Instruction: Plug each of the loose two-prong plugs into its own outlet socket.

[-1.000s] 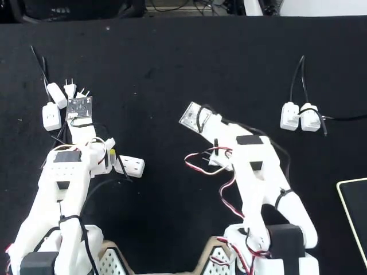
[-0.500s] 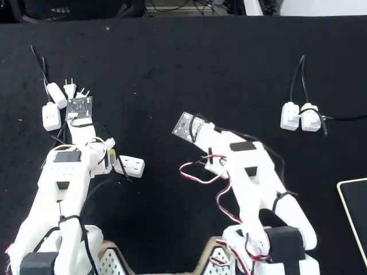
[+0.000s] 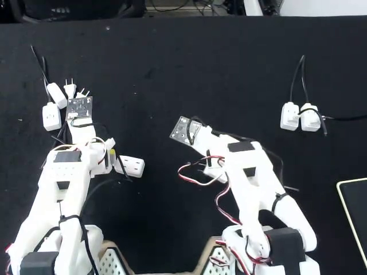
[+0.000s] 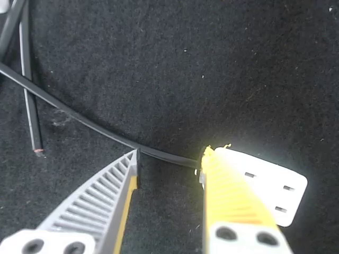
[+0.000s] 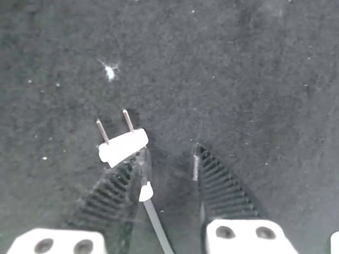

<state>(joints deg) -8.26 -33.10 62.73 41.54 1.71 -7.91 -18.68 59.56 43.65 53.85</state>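
Note:
My left gripper (image 4: 172,153) is open and low over the black mat. A black cable (image 4: 90,124) runs between its fingertips to a white outlet socket (image 4: 265,182) lying beside the yellow finger. In the high view that socket (image 3: 130,166) lies right of the left arm. My right gripper (image 5: 169,153) is open too. A white two-prong plug (image 5: 123,145) rests against one fingertip, prongs pointing away, and its cable (image 5: 156,222) trails back between the fingers. More white plugs (image 3: 70,87) and a socket (image 3: 51,117) lie at the far left.
At the far right two white sockets sit side by side, with black cables leading away. A dark tablet-like slab (image 3: 354,220) lies at the right edge. The mat's far middle is open.
The right arm's wrist has swung to the left and slightly nearer over the last second. The left arm and its socket have not moved.

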